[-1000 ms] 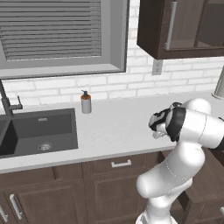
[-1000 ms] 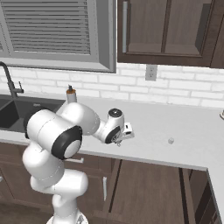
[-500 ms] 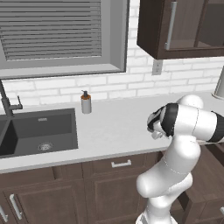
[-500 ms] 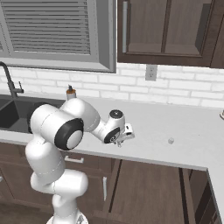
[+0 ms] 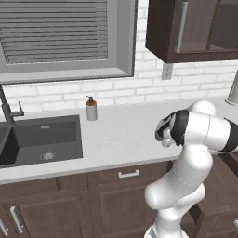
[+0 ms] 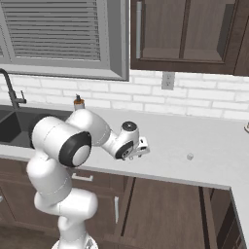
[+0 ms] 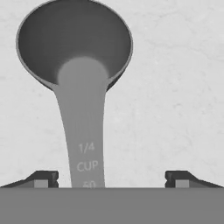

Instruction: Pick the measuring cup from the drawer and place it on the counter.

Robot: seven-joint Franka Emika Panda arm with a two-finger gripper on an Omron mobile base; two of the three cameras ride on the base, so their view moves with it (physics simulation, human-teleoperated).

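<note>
The measuring cup (image 7: 74,43), a round grey metal cup with a flat handle marked "1/4 CUP", lies on the light stone counter (image 7: 175,87) in the hand view. Its handle runs back between my fingertips (image 7: 43,178), which stand wide apart and touch neither side of it. My gripper (image 7: 111,179) is open, just above the counter (image 6: 194,131) near its front edge, and the hand (image 6: 138,148) points down at it. In the left base view the hand (image 5: 162,132) is partly hidden by the arm. A dark brown drawer (image 5: 223,181) juts out below the counter (image 5: 121,135).
A brown-and-white soap bottle (image 5: 91,109) stands by the back wall, right of the dark sink (image 5: 42,139) with its faucet (image 5: 7,109). A tiny grey round thing (image 6: 190,156) lies on the counter to the right of the hand. Wall cabinets hang overhead.
The jaws have gone from shut to wide open, letting go of the cup's handle. The forearm has swung slightly; the hand stays over the same spot.
</note>
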